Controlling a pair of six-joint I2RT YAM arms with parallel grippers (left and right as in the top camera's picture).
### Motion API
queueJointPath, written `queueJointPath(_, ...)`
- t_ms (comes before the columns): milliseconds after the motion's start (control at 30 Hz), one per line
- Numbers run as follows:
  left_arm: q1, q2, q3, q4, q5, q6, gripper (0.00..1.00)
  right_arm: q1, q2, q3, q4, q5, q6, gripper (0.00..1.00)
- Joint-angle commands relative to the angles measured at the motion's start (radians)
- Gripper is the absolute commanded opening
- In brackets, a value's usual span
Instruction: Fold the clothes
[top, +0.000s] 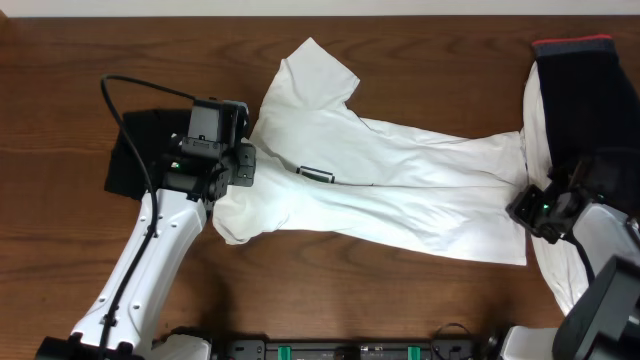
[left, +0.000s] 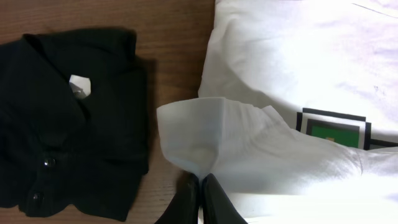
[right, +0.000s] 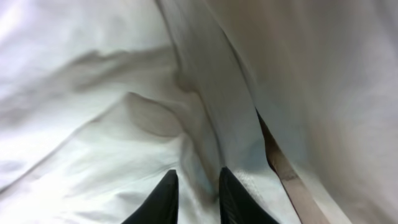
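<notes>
The clothes' white T-shirt (top: 400, 190) lies spread across the table, its green-and-black logo (left: 336, 132) facing up. My left gripper (top: 243, 165) sits at the shirt's left sleeve. In the left wrist view this gripper (left: 202, 186) is shut on a raised fold of white sleeve fabric (left: 193, 134). My right gripper (top: 530, 210) is at the shirt's right end. In the right wrist view it (right: 198, 186) has its fingers partly open with a bunched ridge of white cloth (right: 199, 149) between them.
A folded black garment (top: 130, 150) lies left of the left gripper and shows in the left wrist view (left: 68, 118). At the top right, a black garment with a red band (top: 585, 90) lies over another white one (top: 555, 275). Brown wooden table (top: 420, 50).
</notes>
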Motion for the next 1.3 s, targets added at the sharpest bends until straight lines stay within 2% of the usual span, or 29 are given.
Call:
queueJointPath(0,0.000,0.000,0.022,-0.002,-0.012,0.005,0.06,-0.006,-0.067,-0.001,-0.013,0.001,-0.005,0.20)
queueJointPath(100,0.000,0.000,0.022,-0.003,-0.012,0.005,0.06,-0.005,-0.069,-0.003,-0.028,0.005,-0.005,0.27)
queueJointPath(233,0.000,0.000,0.022,-0.003,-0.012,0.005,0.06,-0.005,-0.053,-0.005,-0.029,0.031,-0.005,0.27)
queueJointPath(367,0.000,0.000,0.022,-0.007,-0.012,0.005,0.06,-0.005,-0.024,-0.006,-0.033,0.086,0.000,0.34)
queueJointPath(500,0.000,0.000,0.022,-0.010,-0.012,0.005,0.06,-0.004,0.017,-0.006,-0.030,0.087,0.000,0.34)
queueJointPath(833,0.000,0.000,0.021,-0.010,-0.012,0.005,0.06,-0.004,0.048,-0.006,-0.017,0.018,0.005,0.14)
queueJointPath(967,0.000,0.000,0.022,-0.010,-0.012,0.005,0.06,-0.005,0.046,-0.002,-0.017,-0.002,0.005,0.01)
queueJointPath(1267,0.000,-0.008,0.026,-0.016,-0.012,0.002,0.06,-0.005,-0.094,0.029,-0.093,-0.089,-0.003,0.01)
